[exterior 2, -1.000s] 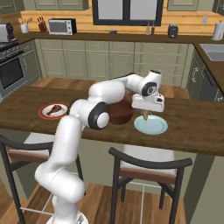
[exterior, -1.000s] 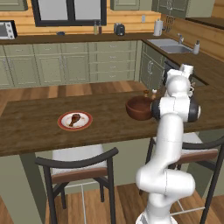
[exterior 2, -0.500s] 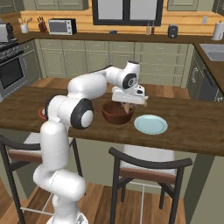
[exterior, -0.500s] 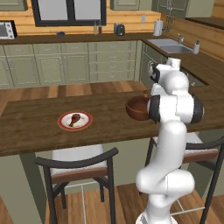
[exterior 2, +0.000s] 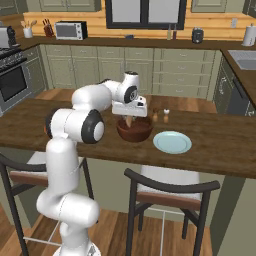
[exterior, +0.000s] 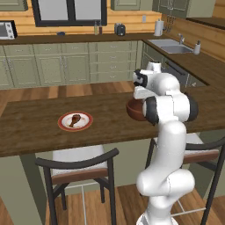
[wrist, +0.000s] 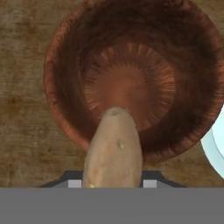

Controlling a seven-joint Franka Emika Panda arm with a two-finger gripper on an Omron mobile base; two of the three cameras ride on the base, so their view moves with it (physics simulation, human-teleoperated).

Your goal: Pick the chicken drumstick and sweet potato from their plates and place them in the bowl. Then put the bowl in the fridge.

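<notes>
The counter (exterior 2: 220,150) carries the bowl (exterior 2: 134,130) near its middle, the pale teal plate (exterior 2: 172,142) just beside it, bare. The red-rimmed plate (exterior: 75,121) lies well apart toward the other end, with the chicken drumstick (exterior: 75,118) on it. The end effector (exterior 2: 130,120) hangs over the bowl, clenched on the sweet potato (wrist: 113,153), whose long axis points down into the bowl. Released near the rim, it could tip out onto the counter.
</notes>
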